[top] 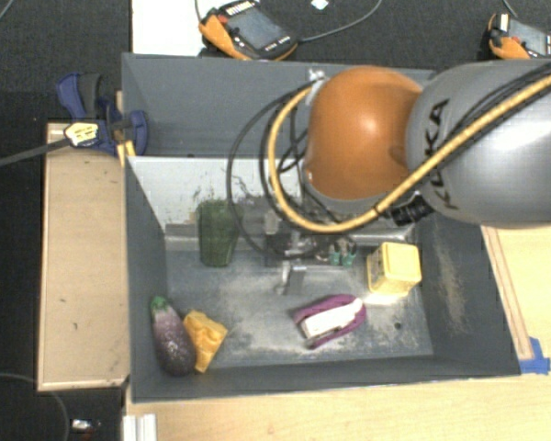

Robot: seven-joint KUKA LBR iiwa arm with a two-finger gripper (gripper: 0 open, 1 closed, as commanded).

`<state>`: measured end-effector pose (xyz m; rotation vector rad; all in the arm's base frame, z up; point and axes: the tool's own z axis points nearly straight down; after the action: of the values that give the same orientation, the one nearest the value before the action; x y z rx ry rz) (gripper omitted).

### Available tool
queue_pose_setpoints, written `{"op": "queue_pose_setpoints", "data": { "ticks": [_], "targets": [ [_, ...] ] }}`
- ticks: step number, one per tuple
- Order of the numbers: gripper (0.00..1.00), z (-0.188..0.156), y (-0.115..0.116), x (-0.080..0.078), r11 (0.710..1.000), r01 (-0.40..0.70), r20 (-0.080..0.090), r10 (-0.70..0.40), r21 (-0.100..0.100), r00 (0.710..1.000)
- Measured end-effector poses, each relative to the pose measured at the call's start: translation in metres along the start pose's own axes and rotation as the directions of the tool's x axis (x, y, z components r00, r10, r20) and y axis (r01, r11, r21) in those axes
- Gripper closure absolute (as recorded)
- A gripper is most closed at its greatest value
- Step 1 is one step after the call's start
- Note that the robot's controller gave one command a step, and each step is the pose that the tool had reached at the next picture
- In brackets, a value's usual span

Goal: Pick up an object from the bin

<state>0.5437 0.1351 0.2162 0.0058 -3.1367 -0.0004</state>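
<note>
- The gripper hangs low over the floor of the grey metal bin, pointed down, likely because everything lies flat there. I cannot tell how wide it is set.
- Nothing shows in its grasp, so the pick looks not yet done.
- Likeliest target: the purple-and-white clip-shaped plastic piece, the nearest thing, just below the gripper and slightly to the view's right. It has a glossy purple shell with a white insert and lies flat and loose.
- A pale yellow blocky box sits near, on the gripper's view-right side.
- A dark green upright cylinder stands near on the view-left side, by the back wall.
- A purple toy eggplant and a crumpled yellow lump lie touching, well apart at lower view-left.
</note>
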Motion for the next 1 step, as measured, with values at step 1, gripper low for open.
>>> {"op": "queue_pose_setpoints", "data": {
  "ticks": [1],
  "targets": [
    [0.0,-0.0044,-0.0007,-0.0017,1.0,-0.006,0.008,0.006,-0.001,1.0]
  ]
}}
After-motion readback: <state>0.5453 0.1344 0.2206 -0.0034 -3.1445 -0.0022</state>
